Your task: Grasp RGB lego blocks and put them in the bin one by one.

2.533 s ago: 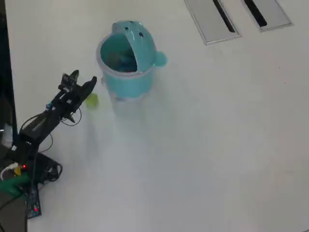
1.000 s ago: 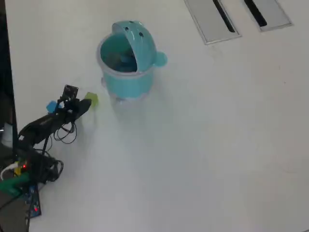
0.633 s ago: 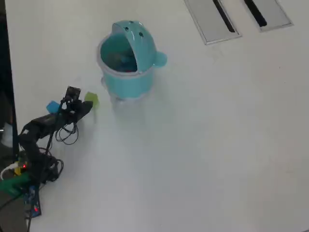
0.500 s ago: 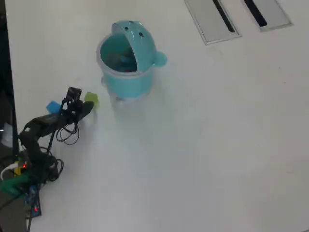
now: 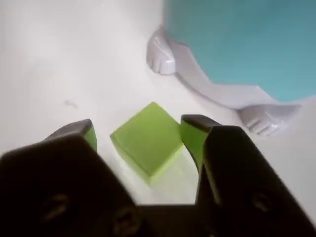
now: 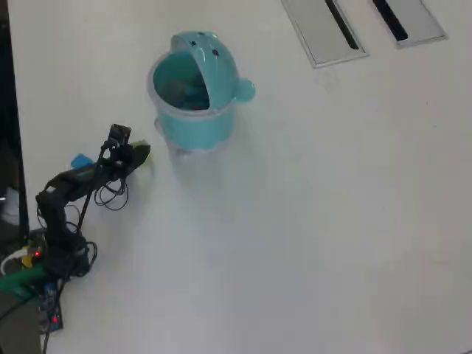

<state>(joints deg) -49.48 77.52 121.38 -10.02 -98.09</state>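
Tool (image 5: 138,136) spread wide, straddling the yellow-green block (image 5: 148,139) in the wrist view, one black jaw at either side with a visible gap on the left flank only and no contact to be made out. Block flat on the white table (image 5: 59,54), one corner turned away from the camera, its colour reflected on the inner faces of the jaws. Just beyond it, the teal bin (image 5: 242,44) on its pale base, two small moulded white feet (image 5: 160,53) showing at the bottom edge. From overhead, same tool (image 6: 141,155) low at the left of the table (image 6: 317,221), just beside the bin (image 6: 195,92) and slightly below-left of it; only a sliver of yellow-green at the tip, the block almost wholly hidden under the arm. Light blue block (image 6: 81,161) also on the table, behind the tool, on the bin's side of the arm and partly masked by it. Bin upright, domed hood with two dark dots, side knob to the right, something bluish inside, too blurred to name. Two grey slotted panels (image 6: 324,29) at the table's top right.
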